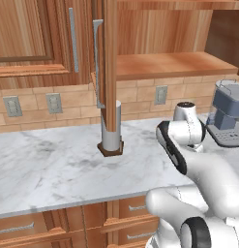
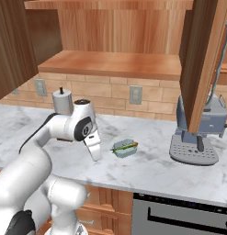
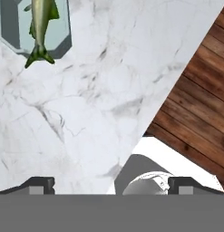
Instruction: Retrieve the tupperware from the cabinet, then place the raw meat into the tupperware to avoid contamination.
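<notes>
One small pale tub, the tupperware point(image 2: 124, 149), sits on the marble surface point(image 2: 151, 170) in the right base view, between the arm and the coffee machine point(image 2: 200, 133); the raw meat point(image 2: 124, 146), a slender greenish-yellow fish, lies in it with its ends reaching over the rim; in the hand view the same fish point(image 3: 41, 27) rests in the tub point(image 3: 13, 31), its tail hanging past the tub's edge onto the marble. The gripper point(image 2: 95, 150) points down at the surface just beside the tub, to its left in the right base view, not touching it; its jaws stand wide apart and have hold of nothing. The cabinet point(image 2: 115, 46) above stands with doors swung out, its lower shelf bare wood; one door edge with its long silver handle point(image 1: 97, 63) hangs in front of the paper towel roll point(image 1: 111, 128) in the left base view.
</notes>
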Controlling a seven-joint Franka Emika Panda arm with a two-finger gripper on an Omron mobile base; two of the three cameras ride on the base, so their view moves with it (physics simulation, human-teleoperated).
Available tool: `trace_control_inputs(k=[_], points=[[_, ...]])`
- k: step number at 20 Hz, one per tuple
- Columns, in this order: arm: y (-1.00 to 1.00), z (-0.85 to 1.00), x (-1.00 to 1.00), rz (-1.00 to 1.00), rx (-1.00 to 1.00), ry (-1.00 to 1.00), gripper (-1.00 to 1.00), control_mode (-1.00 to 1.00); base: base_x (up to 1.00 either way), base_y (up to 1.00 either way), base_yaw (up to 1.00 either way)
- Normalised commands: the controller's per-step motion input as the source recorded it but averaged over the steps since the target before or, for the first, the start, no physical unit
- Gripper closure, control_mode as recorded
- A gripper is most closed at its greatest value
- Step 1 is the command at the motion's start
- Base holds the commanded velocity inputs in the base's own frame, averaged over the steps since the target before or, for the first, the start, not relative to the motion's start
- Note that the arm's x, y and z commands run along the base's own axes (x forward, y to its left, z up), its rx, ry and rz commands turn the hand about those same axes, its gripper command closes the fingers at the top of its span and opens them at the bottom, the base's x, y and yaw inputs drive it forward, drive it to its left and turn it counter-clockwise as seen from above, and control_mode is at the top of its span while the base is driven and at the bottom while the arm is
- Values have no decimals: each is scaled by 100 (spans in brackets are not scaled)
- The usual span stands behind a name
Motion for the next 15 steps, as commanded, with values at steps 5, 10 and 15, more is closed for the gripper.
trace_control_inputs(k=[5, 10, 15], points=[[48, 52, 0, 6, 0, 0, -100, -100, 0, 0, 0], [61, 24, -17, 8, -2, 0, -100, -100, 0, 0, 0], [41, 16, -58, 8, 0, -6, -100, -100, 0, 0, 0]])
